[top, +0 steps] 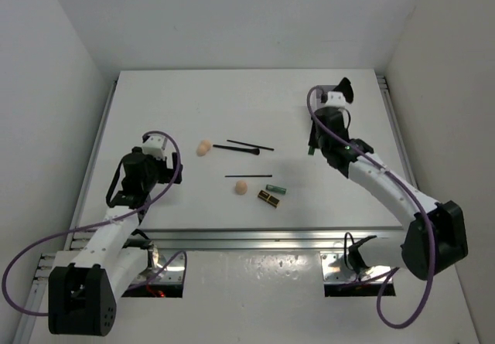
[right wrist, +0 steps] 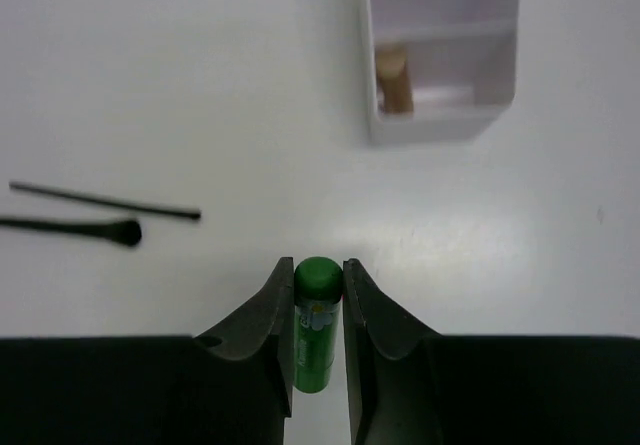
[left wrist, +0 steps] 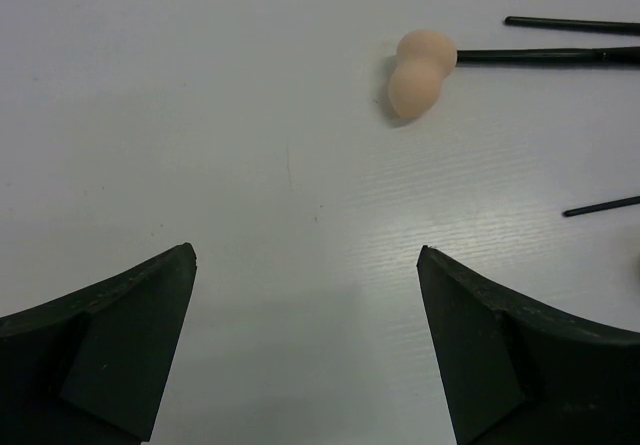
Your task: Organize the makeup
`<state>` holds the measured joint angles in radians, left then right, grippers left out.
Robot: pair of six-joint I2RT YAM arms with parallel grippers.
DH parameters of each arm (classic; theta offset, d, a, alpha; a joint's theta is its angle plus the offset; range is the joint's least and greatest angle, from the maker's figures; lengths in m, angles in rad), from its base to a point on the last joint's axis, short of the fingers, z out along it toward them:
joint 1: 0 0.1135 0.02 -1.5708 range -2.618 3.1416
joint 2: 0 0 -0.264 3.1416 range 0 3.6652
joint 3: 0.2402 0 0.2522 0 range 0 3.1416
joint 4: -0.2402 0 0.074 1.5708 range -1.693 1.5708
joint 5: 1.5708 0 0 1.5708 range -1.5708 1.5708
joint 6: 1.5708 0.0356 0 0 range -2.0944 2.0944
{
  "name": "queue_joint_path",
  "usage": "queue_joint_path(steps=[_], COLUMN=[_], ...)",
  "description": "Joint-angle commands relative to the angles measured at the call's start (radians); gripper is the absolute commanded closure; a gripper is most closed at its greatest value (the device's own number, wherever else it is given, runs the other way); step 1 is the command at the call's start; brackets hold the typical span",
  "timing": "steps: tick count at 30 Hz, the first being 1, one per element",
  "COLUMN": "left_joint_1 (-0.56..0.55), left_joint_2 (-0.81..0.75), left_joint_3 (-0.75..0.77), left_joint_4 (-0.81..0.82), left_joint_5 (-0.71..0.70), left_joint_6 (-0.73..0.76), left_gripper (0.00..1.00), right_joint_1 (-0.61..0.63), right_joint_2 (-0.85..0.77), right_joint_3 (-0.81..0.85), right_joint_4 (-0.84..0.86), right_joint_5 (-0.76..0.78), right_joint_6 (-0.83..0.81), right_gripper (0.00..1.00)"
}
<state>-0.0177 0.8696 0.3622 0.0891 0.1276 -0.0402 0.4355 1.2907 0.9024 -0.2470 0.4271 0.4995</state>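
Note:
My right gripper (right wrist: 319,265) is shut on a green tube (right wrist: 317,315), its rounded cap just past the fingertips; from above the tube (top: 310,150) shows under the right gripper (top: 312,141). Ahead of it stands the white two-compartment box (right wrist: 440,115) with a copper tube (right wrist: 392,80) upright inside. My left gripper (left wrist: 307,255) is open over bare table, and from above it (top: 167,155) sits at the left. A peach sponge (left wrist: 420,73) lies ahead of it, touching a black brush handle (left wrist: 545,55). A second sponge (top: 241,187), another green tube (top: 275,189) and a black-gold lipstick (top: 268,198) lie mid-table.
Thin black pencils (top: 251,144) (top: 247,176) and the brush (top: 236,149) lie between the two arms. In the right wrist view a pencil (right wrist: 105,201) and the brush head (right wrist: 125,232) lie to the left of the fingers. White walls close in the table on three sides.

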Motion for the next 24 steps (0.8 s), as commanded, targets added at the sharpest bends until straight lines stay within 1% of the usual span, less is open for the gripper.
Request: queue_joint_path(steps=[1,2,3,4,5,6,7,9,10,13,15,16,18,19,21,24], left_joint_1=[0.012,0.012,0.012,0.012,0.012,0.002,0.002,-0.034,-0.034,-0.059,-0.059,-0.059,-0.059,-0.059,-0.059,-0.059], left_joint_2=[0.028,0.051,0.063,0.074,0.097,0.106,0.117,0.132,0.147,0.190,0.218,0.232,0.273,0.285,0.318,0.333], left_joint_3=[0.084,0.113,0.130,0.145,0.173,0.187,0.198,0.231,0.242,0.297,0.334,0.345,0.365,0.379,0.389,0.408], left_joint_4=[-0.037,-0.054,-0.072,-0.113,-0.132,-0.149,-0.173,-0.187,-0.187,-0.196,-0.196,-0.196,-0.196,-0.196,-0.196,-0.196], left_joint_5=[0.036,0.052,0.063,0.075,0.107,0.121,0.132,0.132,0.132,0.132,0.162,0.171,0.181,0.196,0.205,0.205], left_joint_6=[0.057,0.078,0.091,0.103,0.130,0.146,0.163,0.212,0.226,0.226,0.215,0.215,0.206,0.206,0.226,0.226], left_gripper=[0.01,0.01,0.01,0.03,0.03,0.04,0.04,0.04,0.04,0.04,0.04,0.04,0.04,0.04,0.04,0.04], right_joint_1=[-0.099,-0.115,-0.127,-0.168,-0.185,-0.195,-0.227,-0.265,-0.268,-0.299,-0.317,-0.320,-0.336,-0.340,-0.345,-0.345], right_joint_2=[0.091,0.107,0.145,0.180,0.220,0.237,0.272,0.315,0.328,0.393,0.427,0.449,0.493,0.505,0.530,0.541], right_joint_3=[0.070,0.093,0.099,0.105,0.127,0.133,0.139,0.141,0.133,0.136,0.154,0.155,0.155,0.153,0.156,0.107], right_joint_4=[0.273,0.354,0.429,0.469,0.521,0.543,0.595,0.638,0.705,0.768,0.772,0.802,0.834,0.882,0.882,0.940], right_joint_5=[-0.051,-0.062,-0.106,-0.122,-0.139,-0.187,-0.204,-0.252,-0.261,-0.284,-0.295,-0.297,-0.298,-0.304,-0.312,-0.327], right_joint_6=[-0.231,-0.295,-0.314,-0.326,-0.350,-0.355,-0.364,-0.403,-0.415,-0.464,-0.475,-0.477,-0.467,-0.461,-0.443,-0.435], right_gripper=[1.00,1.00,1.00,1.00,1.00,1.00,1.00,1.00,1.00,1.00,1.00,1.00,1.00,1.00,1.00,1.00])
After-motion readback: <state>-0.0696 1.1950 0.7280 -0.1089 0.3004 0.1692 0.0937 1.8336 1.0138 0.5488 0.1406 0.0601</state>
